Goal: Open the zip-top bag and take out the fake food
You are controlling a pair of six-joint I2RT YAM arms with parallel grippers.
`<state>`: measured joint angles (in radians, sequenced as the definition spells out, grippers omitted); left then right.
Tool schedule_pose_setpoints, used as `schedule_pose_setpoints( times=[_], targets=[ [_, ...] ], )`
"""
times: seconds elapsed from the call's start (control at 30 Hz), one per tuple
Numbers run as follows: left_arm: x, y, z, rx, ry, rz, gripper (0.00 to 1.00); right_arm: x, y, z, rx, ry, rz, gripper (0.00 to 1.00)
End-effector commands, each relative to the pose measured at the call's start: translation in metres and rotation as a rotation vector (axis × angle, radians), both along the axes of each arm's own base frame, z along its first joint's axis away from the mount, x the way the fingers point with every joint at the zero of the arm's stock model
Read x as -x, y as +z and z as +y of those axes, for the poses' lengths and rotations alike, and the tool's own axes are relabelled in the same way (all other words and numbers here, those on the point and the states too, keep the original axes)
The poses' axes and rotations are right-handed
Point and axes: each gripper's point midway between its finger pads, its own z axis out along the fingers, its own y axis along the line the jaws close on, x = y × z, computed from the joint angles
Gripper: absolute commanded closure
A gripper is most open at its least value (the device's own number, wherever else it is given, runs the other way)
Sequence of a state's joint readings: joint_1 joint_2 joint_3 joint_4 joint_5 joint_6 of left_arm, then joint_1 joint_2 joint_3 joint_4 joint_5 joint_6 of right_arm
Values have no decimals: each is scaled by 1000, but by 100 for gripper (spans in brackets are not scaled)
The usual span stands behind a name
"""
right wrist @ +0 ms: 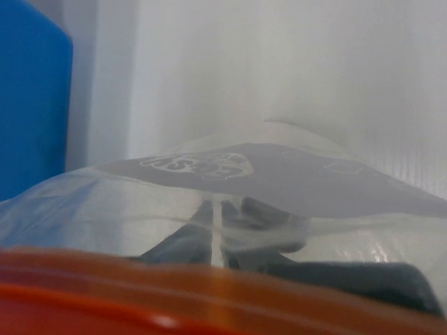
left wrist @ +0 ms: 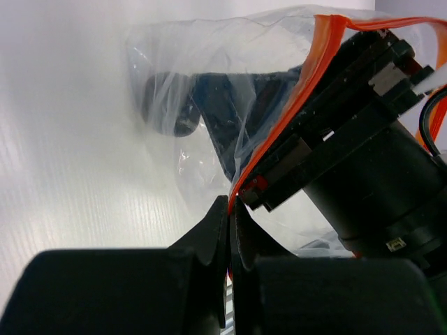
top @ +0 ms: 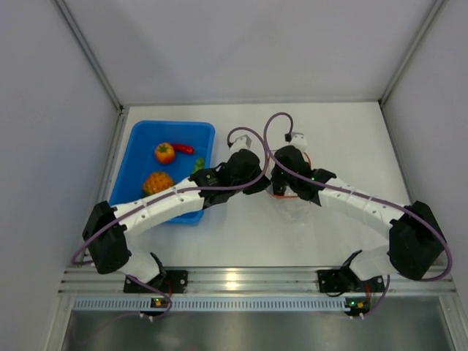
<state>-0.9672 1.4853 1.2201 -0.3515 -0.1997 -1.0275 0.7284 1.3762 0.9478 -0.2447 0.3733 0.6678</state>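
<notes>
The clear zip-top bag (left wrist: 174,49) lies mid-table between both arms, mostly hidden under them in the top view (top: 291,196). My left gripper (left wrist: 232,202) is shut on its orange-red zip strip (left wrist: 311,70) and holds the mouth open; it also shows in the top view (top: 260,183). My right gripper (right wrist: 225,216) reaches inside the bag, seen through the plastic, with its black fingers nearly closed; they also show in the left wrist view (left wrist: 167,105). The fake food lies in the blue tray: an orange tomato (top: 164,153), a red chili (top: 183,148), an orange round piece (top: 157,182), a green piece (top: 198,166).
The blue tray (top: 142,135) stands at the left of the white table; its wall fills the left edge of the right wrist view (right wrist: 31,105). White walls close in the back and both sides. Purple cables loop above both wrists (top: 272,128).
</notes>
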Motion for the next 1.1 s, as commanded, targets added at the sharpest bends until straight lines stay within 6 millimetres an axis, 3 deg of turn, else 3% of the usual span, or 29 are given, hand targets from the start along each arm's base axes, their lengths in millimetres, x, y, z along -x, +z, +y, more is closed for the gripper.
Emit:
schedule_pose_setpoints(
  times=[0.0,0.17,0.47,0.83,1.07],
  targets=[
    [2,52,-10,173,-6,-78,100,-10,-6,13,-17,-2,-37,89],
    [-1,54,5,166,43,-109,100,-12,-23,17,24,46,-31,85],
    [0,38,6,126,27,-97,100,-15,-51,9,132,60,32,81],
    [-1,5,17,36,29,-87,100,6,-61,34,32,215,94,73],
    [2,-3,33,2,48,-102,100,15,-77,32,69,246,153,67]
  ],
)
